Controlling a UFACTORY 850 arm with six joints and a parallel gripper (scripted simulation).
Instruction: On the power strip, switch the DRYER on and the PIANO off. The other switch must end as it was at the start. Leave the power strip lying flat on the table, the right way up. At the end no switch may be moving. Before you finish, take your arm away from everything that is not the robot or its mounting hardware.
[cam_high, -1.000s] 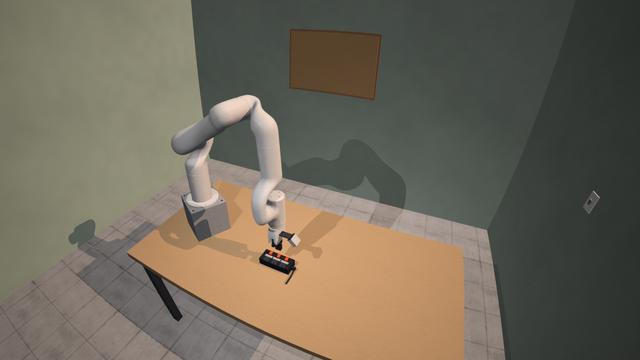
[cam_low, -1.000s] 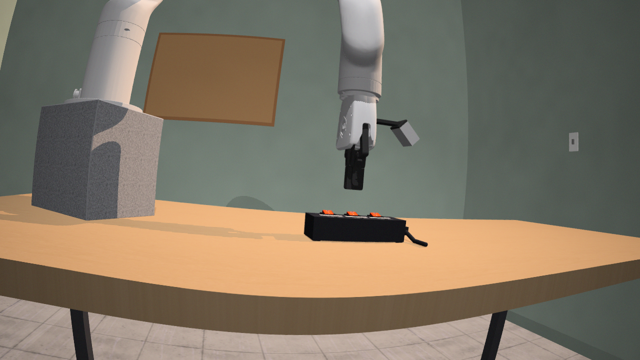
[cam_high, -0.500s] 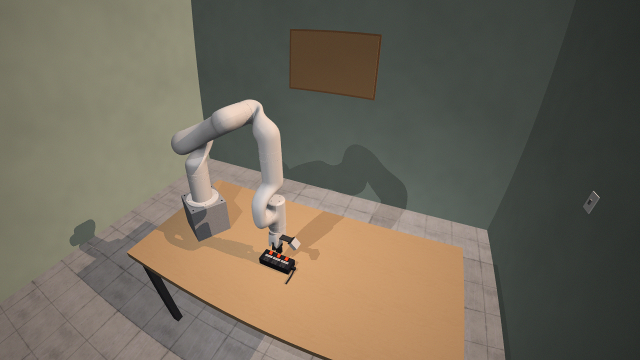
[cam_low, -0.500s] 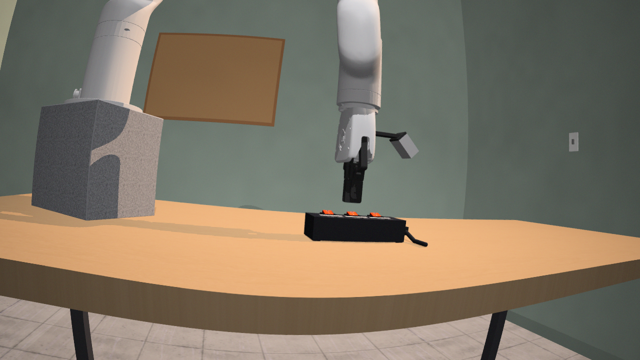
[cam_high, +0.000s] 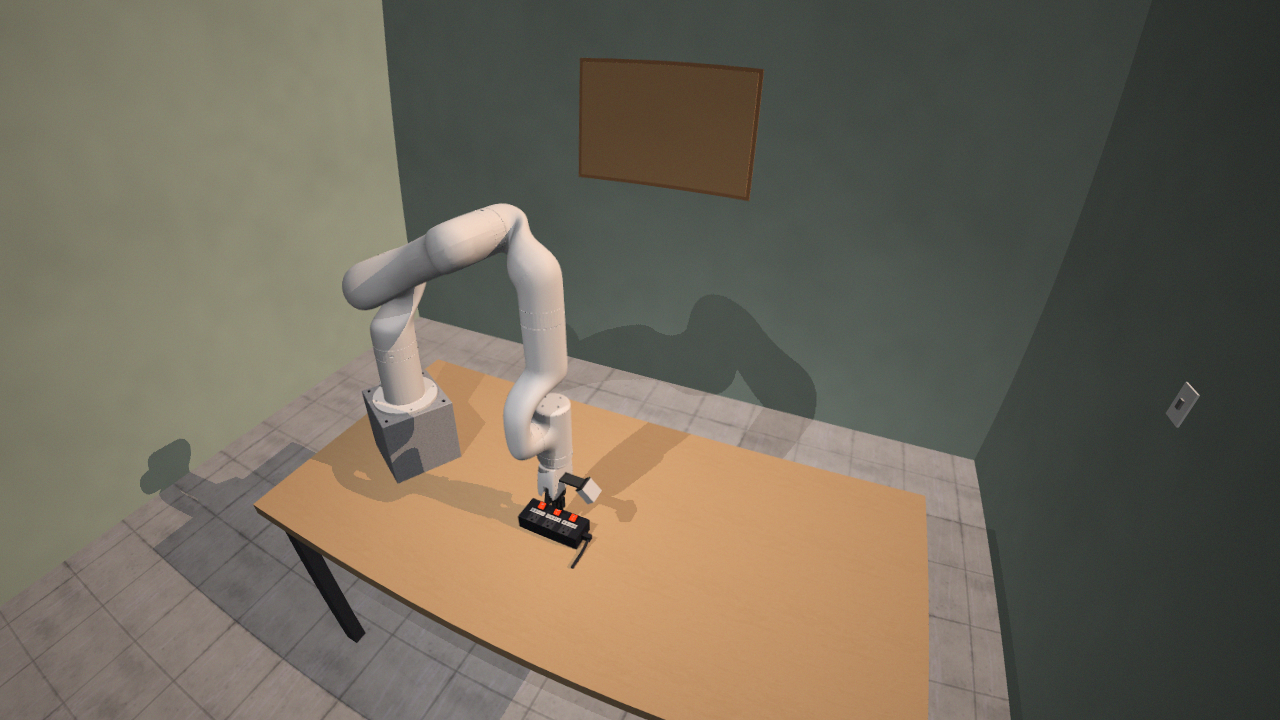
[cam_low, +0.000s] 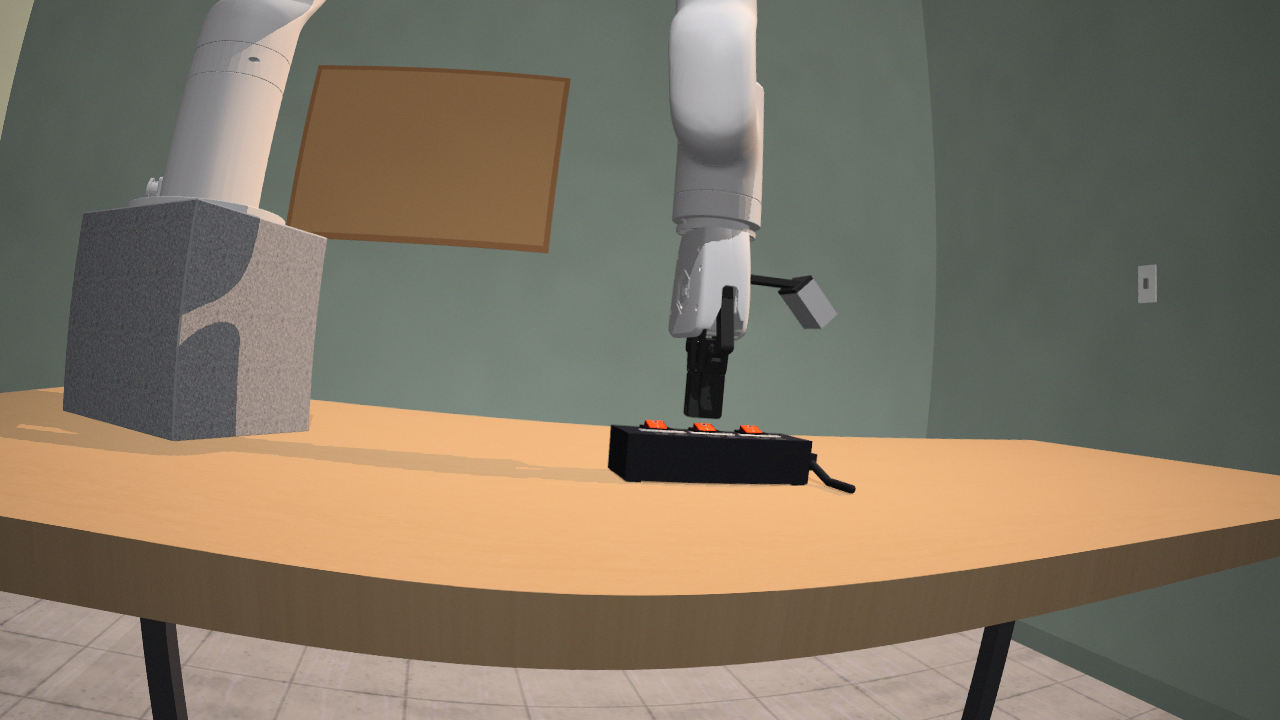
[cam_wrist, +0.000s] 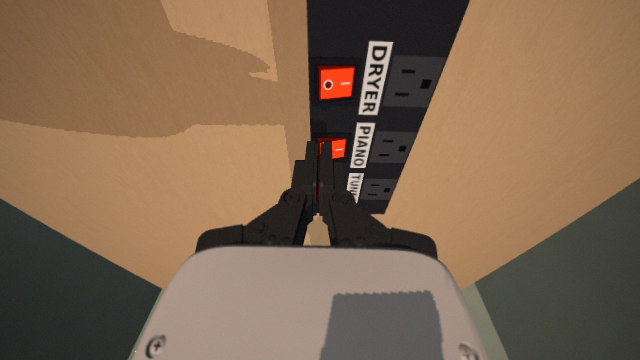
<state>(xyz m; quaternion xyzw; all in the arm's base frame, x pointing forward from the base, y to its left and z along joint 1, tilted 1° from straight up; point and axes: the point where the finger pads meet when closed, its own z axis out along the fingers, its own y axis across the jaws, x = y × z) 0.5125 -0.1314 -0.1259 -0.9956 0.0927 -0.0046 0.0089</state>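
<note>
Pincer closed and empty, poised over the strip's middle

The pincer (cam_high: 554, 506) (cam_low: 703, 415) (cam_wrist: 319, 158) points down with its fingers together, just above the PIANO switch (cam_high: 557, 512) (cam_low: 704, 428) (cam_wrist: 339, 149) and partly covering it in the wrist view; whether they touch, I cannot tell. Beneath it, the power strip (cam_high: 553, 528) (cam_low: 716, 459) (cam_wrist: 385, 20) lies flat, switches up, on the table (cam_high: 760, 573) (cam_low: 447, 546) (cam_wrist: 525, 100). The DRYER switch (cam_high: 572, 517) (cam_low: 750, 429) (cam_wrist: 336, 83) sits beside the PIANO one, nearer the cord (cam_high: 580, 552) (cam_low: 832, 481).
</note>
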